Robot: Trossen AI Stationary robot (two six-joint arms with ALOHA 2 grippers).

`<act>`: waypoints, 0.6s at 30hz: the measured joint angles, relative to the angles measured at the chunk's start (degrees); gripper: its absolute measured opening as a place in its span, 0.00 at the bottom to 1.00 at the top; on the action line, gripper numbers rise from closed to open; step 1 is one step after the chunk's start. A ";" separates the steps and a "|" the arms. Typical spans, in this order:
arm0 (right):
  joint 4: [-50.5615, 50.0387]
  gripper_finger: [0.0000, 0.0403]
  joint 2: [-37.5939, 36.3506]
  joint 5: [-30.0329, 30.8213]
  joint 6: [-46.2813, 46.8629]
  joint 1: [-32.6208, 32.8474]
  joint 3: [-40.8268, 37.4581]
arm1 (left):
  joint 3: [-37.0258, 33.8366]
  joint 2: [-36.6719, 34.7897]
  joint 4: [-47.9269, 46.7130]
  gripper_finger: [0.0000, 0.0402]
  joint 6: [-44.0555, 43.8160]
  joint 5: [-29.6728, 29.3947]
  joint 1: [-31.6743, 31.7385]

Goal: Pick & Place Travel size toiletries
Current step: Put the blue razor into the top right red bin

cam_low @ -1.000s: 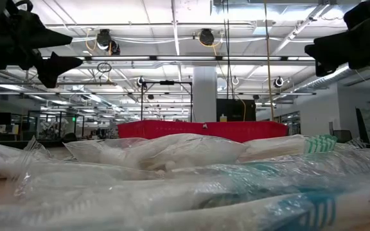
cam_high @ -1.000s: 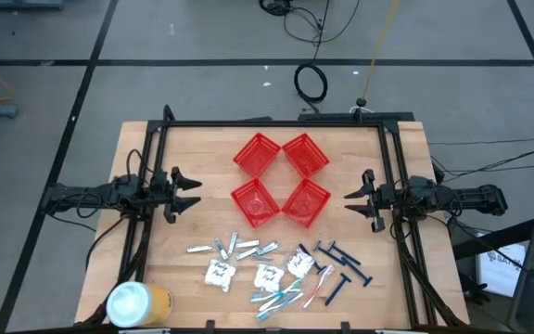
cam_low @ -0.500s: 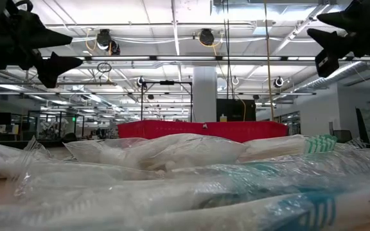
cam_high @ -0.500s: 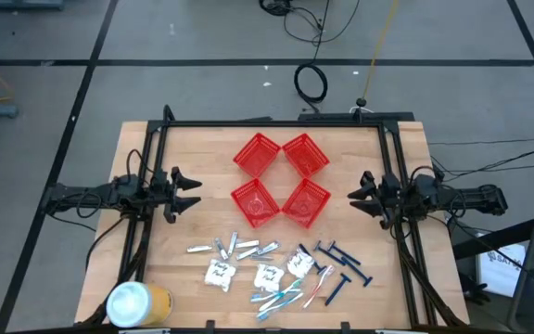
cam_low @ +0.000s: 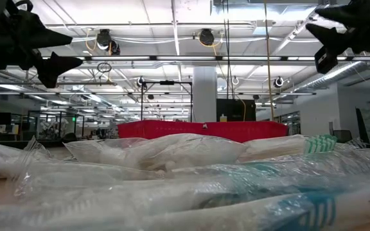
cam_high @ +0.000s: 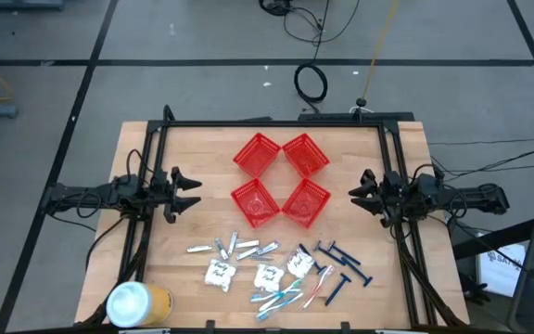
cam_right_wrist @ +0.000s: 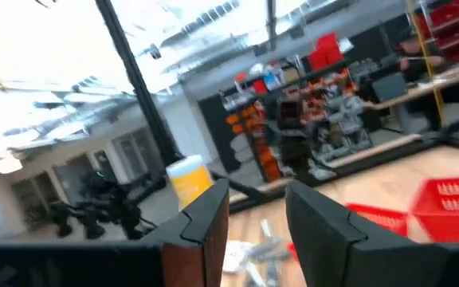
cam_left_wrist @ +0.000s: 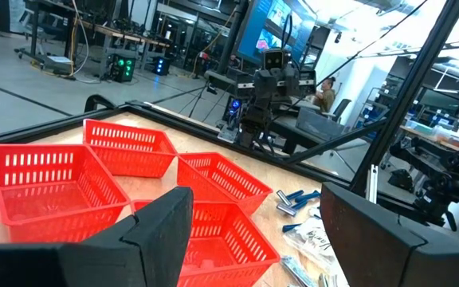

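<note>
Holding the left tool (cam_high: 196, 193) above the left part of the pale wooden tabletop (cam_high: 211, 148), fingers spread wide and gripping nothing, pointing toward the middle. Holding the right tool (cam_high: 360, 195) above the right part of the tabletop, facing the left one, fingers standing partly apart with a clear gap between them in the right wrist view and nothing pinched there. Finding four red mesh baskets (cam_high: 281, 178) clustered in the middle between the two tools, set corner to corner in two rows, well apart from either tool. Finding the travel size toiletries all lying loose along the near part of the tabletop, outside the baskets: little silvery nail clippers (cam_high: 235, 247) scattered toward the left of the group, small white sachets with dark print (cam_high: 218, 274) just in front of them, pastel toothbrushes (cam_high: 286, 297) crossing one another nearest the front edge, and dark blue razors (cam_high: 341, 255) lying to the right, below the right tool. Finding a large yellow can with a white lid (cam_high: 137, 303) standing upright at the near left corner, apart from the toiletries. Looking across at tabletop height, seeing clear wrappers of the toothbrushes (cam_low: 236, 205) filling the foreground, the red basket walls (cam_low: 204, 129) showing behind them, and both tools hanging high at the upper corners, well clear of everything below.
</note>
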 joint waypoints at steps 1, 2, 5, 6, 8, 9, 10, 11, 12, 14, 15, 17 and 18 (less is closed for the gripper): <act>2.15 0.30 1.39 -0.15 0.65 1.09 0.02 | 0.01 -0.01 0.00 0.67 0.00 0.00 -0.02; 4.14 0.32 3.15 -0.05 0.78 2.53 0.03 | 0.01 0.00 0.00 0.67 0.00 0.00 0.00; 10.96 0.37 11.18 1.95 -0.71 8.46 1.34 | 0.01 -0.01 0.00 0.67 -0.01 0.00 -0.02; 11.97 0.40 14.96 3.70 -1.11 10.94 2.61 | 0.01 -0.01 0.00 0.67 -0.01 0.00 -0.01; 9.99 0.46 22.79 6.98 -2.53 15.63 5.88 | 0.00 0.01 0.00 0.67 0.00 0.00 -0.02; 10.28 0.49 27.36 8.29 -3.29 18.11 8.82 | 0.01 -0.01 0.01 0.67 0.00 0.00 -0.01; 10.36 0.52 31.24 9.59 -3.89 20.45 11.79 | 0.01 -0.01 0.00 0.67 0.01 0.00 -0.01; 8.86 0.55 35.05 10.57 -4.10 22.60 15.08 | 0.01 -0.01 0.01 0.67 0.00 0.00 -0.02; 5.55 0.58 38.99 10.79 -4.04 24.74 18.84 | 0.00 0.01 0.02 0.67 0.01 0.04 -0.02; -6.35 0.61 46.11 10.85 -1.48 28.58 26.20 | -0.01 -0.01 -0.03 0.67 -0.01 0.02 -0.02; -13.24 0.62 49.59 10.85 1.32 30.31 29.90 | -0.01 -0.01 -0.02 0.67 0.01 0.02 -0.02; -25.21 0.62 55.74 11.00 10.03 33.45 37.42 | -0.01 0.01 0.04 0.67 -0.01 0.02 -0.02; -30.55 0.62 58.66 11.57 15.44 35.02 40.78 | -0.01 0.00 0.05 0.67 0.01 0.02 -0.02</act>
